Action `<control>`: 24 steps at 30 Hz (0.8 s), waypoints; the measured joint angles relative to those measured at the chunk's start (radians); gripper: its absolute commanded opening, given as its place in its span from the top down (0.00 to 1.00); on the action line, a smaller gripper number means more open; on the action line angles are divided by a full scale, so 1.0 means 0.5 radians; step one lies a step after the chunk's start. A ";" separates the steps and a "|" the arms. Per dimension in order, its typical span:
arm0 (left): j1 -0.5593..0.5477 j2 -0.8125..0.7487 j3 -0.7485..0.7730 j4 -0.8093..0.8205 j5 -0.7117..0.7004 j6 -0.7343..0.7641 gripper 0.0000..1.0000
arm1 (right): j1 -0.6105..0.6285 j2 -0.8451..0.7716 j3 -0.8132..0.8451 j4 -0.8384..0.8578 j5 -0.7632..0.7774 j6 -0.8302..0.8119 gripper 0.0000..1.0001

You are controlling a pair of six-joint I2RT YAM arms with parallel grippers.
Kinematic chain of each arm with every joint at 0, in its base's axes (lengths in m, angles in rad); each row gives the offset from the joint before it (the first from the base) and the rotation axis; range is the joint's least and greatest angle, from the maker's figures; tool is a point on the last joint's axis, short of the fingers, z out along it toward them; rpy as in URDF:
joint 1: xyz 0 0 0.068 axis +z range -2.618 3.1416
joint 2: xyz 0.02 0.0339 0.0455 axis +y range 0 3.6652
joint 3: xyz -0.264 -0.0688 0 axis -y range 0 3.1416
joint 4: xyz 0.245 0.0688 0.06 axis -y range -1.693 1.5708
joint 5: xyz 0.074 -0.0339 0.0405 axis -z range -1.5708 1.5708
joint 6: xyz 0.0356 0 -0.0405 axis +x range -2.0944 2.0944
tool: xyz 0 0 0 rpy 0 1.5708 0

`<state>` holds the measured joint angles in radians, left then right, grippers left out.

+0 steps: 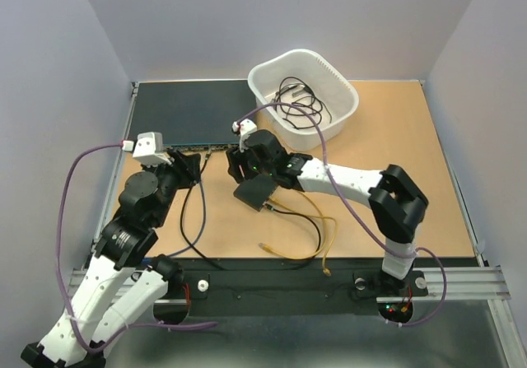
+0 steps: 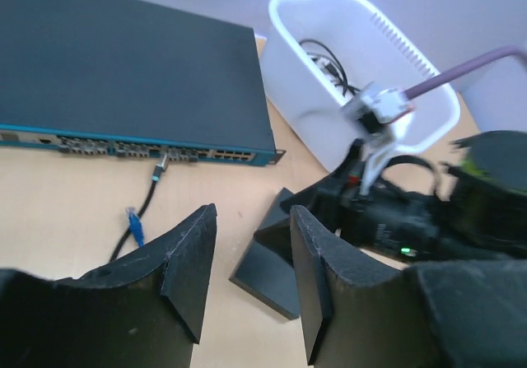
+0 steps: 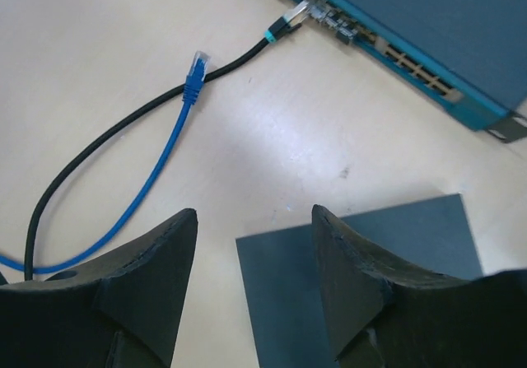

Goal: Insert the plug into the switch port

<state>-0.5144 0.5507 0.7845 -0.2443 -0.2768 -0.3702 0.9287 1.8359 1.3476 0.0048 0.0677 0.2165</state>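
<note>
While both arms lean in over the table (image 1: 412, 195), the right gripper (image 3: 254, 216) hangs above one corner of the small black box (image 3: 370, 244), jaws spread and empty. The left gripper (image 2: 252, 236) is parted too, holding nothing. The blue plug (image 3: 196, 65) lies loose on the wood, its lead crossing the black cable (image 3: 123, 129) that runs up to the wide rack unit (image 3: 428, 14). The box's switch port I can't really make out from here.
</note>
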 measured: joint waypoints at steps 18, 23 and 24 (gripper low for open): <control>0.001 -0.291 -0.051 -0.022 -0.152 0.057 0.48 | 0.188 0.906 0.836 -0.052 -0.068 0.117 0.38; 0.001 -0.291 -0.051 -0.023 -0.152 0.057 0.48 | 0.187 0.961 0.911 -0.053 -0.077 0.151 0.38; 0.001 -0.291 -0.051 -0.023 -0.152 0.057 0.48 | 0.187 0.962 0.912 -0.053 -0.078 0.152 0.38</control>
<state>-0.5140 0.4049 0.7589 -0.2558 -0.3527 -0.3416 1.0222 2.3169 1.8034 -0.0219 0.0288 0.2924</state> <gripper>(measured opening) 0.517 0.621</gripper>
